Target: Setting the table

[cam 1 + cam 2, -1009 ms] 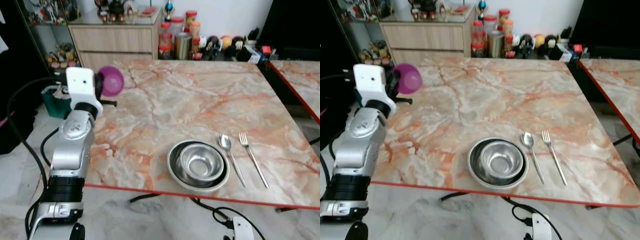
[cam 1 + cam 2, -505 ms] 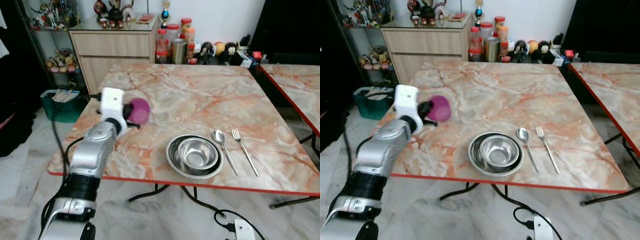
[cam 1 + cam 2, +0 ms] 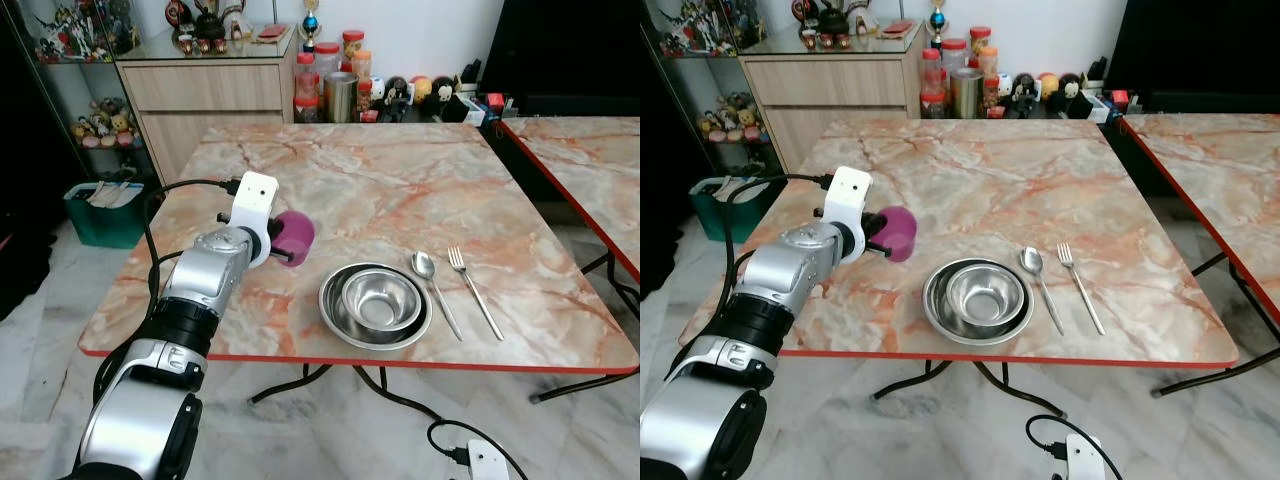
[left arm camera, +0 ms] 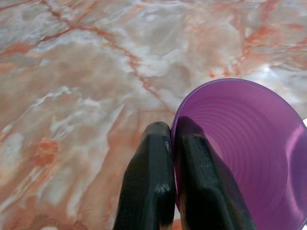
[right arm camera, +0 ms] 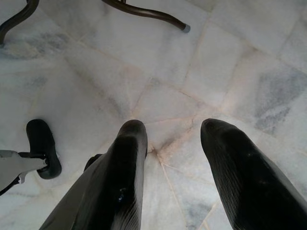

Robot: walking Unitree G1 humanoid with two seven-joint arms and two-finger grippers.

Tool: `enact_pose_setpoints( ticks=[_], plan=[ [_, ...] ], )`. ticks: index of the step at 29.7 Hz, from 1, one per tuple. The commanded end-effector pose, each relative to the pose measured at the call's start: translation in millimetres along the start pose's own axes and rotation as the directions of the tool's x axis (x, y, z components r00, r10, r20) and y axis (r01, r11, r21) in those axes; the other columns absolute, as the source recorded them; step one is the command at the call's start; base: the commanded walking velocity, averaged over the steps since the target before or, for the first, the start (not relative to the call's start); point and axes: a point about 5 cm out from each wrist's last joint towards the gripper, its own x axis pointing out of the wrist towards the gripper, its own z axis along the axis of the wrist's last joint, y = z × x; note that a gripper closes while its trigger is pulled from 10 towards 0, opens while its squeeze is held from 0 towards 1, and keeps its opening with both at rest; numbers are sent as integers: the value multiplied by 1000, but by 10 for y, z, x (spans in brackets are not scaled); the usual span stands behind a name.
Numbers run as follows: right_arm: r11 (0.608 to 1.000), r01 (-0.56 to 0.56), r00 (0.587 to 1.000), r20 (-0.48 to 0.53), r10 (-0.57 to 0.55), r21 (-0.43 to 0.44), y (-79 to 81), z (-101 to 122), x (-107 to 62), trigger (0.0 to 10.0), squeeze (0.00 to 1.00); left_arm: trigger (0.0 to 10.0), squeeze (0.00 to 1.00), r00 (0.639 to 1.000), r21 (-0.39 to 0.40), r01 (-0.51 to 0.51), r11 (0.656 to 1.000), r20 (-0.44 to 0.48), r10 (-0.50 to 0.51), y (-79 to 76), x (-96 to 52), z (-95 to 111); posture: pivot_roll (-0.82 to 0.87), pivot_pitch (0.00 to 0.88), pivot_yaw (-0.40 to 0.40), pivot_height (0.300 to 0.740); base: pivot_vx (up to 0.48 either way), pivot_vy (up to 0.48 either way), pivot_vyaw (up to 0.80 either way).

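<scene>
Down by the marble floor (image 5: 158, 96), right gripper (image 5: 168, 143) hanging idle, fingers spread apart. Up on the marble table (image 3: 400, 190), near its front edge: steel bowl (image 3: 380, 300) nested in a wider steel dish (image 3: 334, 318), spoon (image 3: 432, 285) and fork (image 3: 472, 288) side by side toward the right edge. Left of the dish, left gripper (image 4: 173, 136) pinched tight on the rim of the purple cup (image 3: 294, 236), cup roughly upright, low over the table. Beyond the far edge, jars (image 3: 325, 75) lined up beside a wooden cabinet (image 3: 205, 90).
</scene>
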Motion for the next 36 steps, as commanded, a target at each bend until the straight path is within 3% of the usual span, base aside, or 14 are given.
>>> enact_pose_setpoints(
  ticks=[1, 12, 25, 27, 36],
  plan=[
    [1000, -3, 1000, 7, 2, 18, 16, 32, 5, 10000, 0, 10000, 0, 1000, 18, -25, 1000, 7, 25, 67, 4, 113, 73, 0, 26, 740, 0, 0, 0],
    [1000, -2, 1000, 5, 2, 20, 18, 29, 5, 10000, 0, 10000, 0, 995, -61, -84, 995, -65, 80, 176, 53, -16, 70, 0, 27, 740, 0, 0, 0],
    [1000, -2, 1000, 4, 2, 25, 23, 25, 5, 10000, 0, 10000, 0, 997, -162, -14, 987, -78, 2, 101, 98, -41, 65, 0, 33, 740, 0, 0, 0],
    [1000, -2, 1000, 4, 2, 25, 23, 26, 5, 10000, 0, 10000, 0, 996, -161, 25, 987, -77, -37, 64, 93, -34, 67, 0, 33, 740, 0, 0, 0],
    [1000, -3, 1000, 5, 3, 26, 24, 27, 5, 10000, 0, 10000, 0, 996, -134, -4, 991, -88, -8, 91, 99, -49, 67, 0, 33, 740, 0, 0, 0]
  ],
)
